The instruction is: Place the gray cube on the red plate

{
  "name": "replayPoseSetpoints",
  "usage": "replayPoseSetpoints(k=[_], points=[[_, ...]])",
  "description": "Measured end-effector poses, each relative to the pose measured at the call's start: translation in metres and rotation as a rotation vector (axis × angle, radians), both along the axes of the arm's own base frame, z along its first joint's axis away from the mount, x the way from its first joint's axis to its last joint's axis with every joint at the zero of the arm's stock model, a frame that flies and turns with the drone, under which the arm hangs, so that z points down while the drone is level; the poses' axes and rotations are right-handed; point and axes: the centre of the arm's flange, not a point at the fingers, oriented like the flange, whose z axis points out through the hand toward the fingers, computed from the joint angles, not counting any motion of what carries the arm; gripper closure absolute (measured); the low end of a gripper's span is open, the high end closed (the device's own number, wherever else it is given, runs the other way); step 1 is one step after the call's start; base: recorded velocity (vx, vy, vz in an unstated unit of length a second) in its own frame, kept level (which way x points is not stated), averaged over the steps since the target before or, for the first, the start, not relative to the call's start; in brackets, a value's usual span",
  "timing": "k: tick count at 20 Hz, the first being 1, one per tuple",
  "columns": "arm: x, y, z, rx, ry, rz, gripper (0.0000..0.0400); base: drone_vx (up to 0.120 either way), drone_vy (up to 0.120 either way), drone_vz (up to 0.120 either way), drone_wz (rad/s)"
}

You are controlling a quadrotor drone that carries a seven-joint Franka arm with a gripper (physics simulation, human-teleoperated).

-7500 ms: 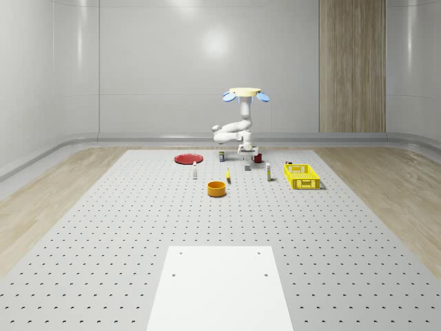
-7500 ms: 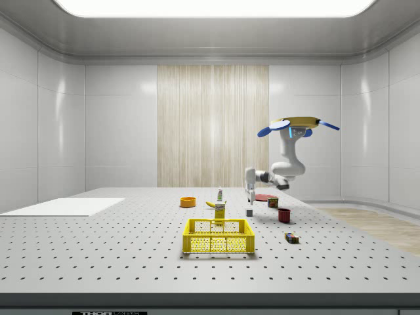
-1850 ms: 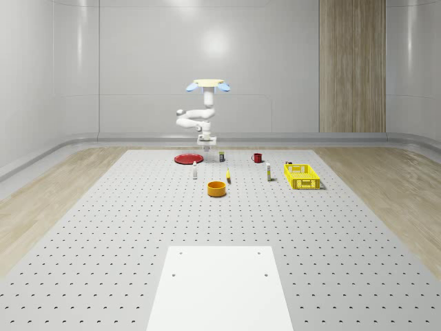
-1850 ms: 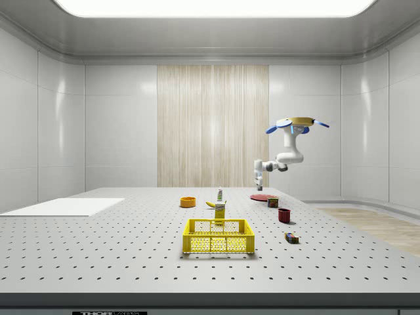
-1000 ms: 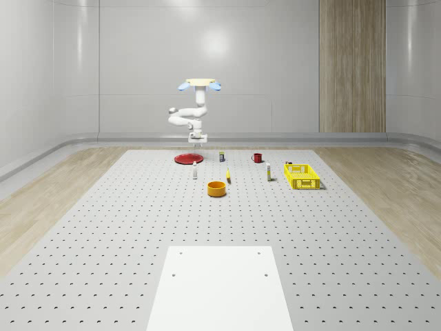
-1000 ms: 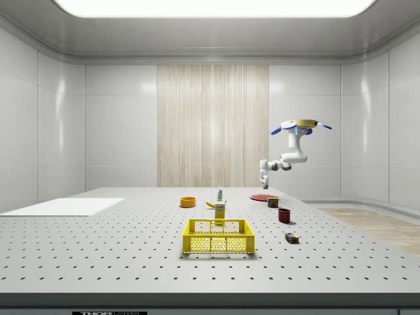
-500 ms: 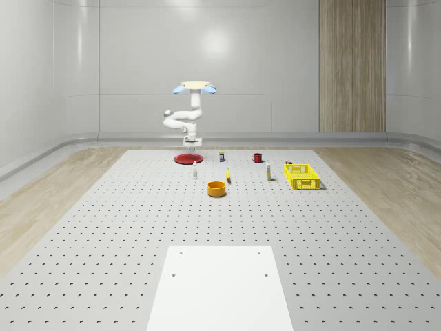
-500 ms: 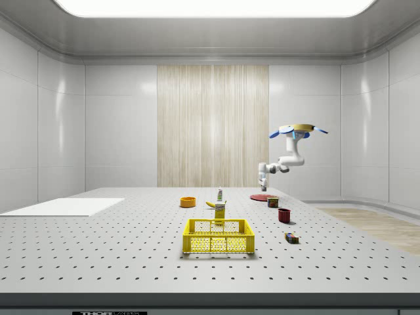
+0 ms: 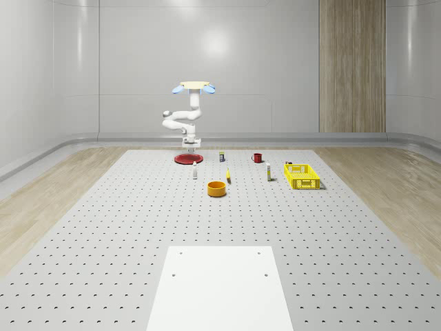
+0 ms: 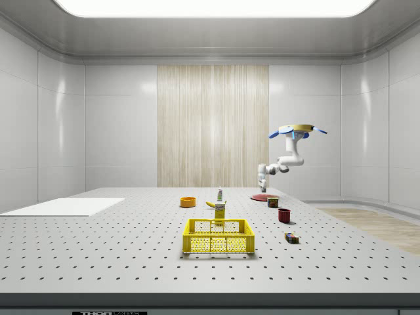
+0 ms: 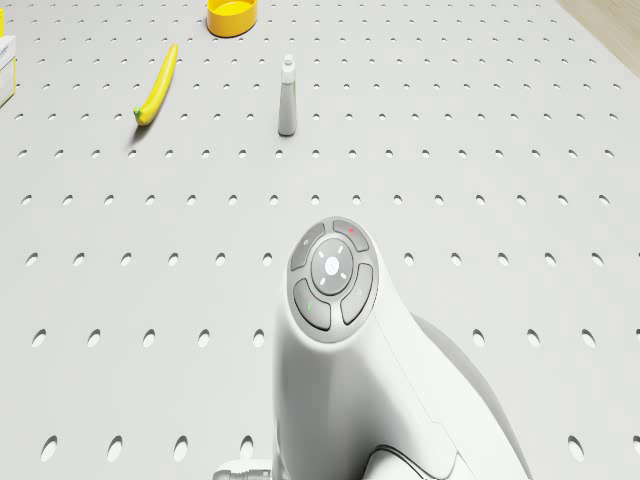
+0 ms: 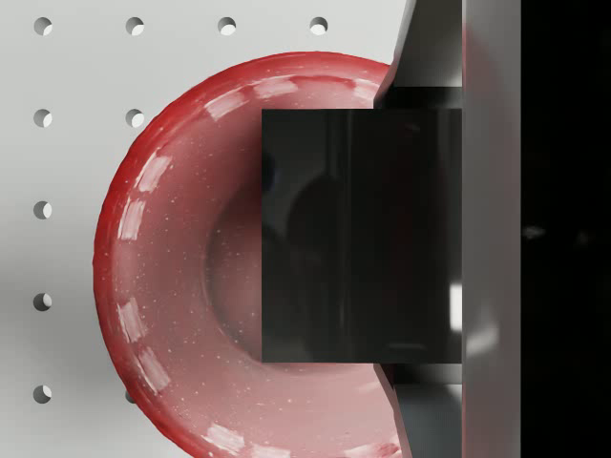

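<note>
The drone (image 9: 193,87) hovers above the far end of the perforated table (image 9: 138,227), over the area of the red plate (image 9: 187,158). The arm (image 9: 180,120) folds downward from the drone body and ends in the gripper (image 9: 190,144), which hangs directly above the plate. In the side view, the drone (image 10: 298,130) sits at the 1 o'clock position from the yellow crate (image 10: 218,236), and the gripper (image 10: 263,180) is suspended just above the red plate (image 10: 261,196), apart from it. In the wrist view, the gray cube (image 12: 358,234) is clamped in the gripper, with a finger (image 12: 434,43) pressed against its side; the cube appears dark and glossy. The red plate (image 12: 162,286) lies beneath the cube, its rim curving from 12 o'clock through 9 o'clock to 6 o'clock around the cube. Whether the cube touches the plate cannot be determined from this view. In the drone view, the arm (image 11: 335,330) occupies the foreground, with a banana (image 11: 157,85), a small gray bottle (image 11: 288,96) and an orange bowl (image 11: 231,15) lying on the table beyond it. In the whole-scene view, the orange bowl (image 9: 217,188) sits at the 5 o'clock position from the plate, and a red mug (image 9: 257,158) stands at the plate's 3 o'clock position, well apart from it.
</note>
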Motion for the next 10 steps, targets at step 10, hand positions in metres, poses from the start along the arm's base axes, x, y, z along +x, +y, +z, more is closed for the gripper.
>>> replayPoseSetpoints(k=[10], points=[[0.000, 0.016, 0.022, 0.000, 0.000, 0.000, 0.0150, 0.000, 0.000, 0.000, 0.000]])
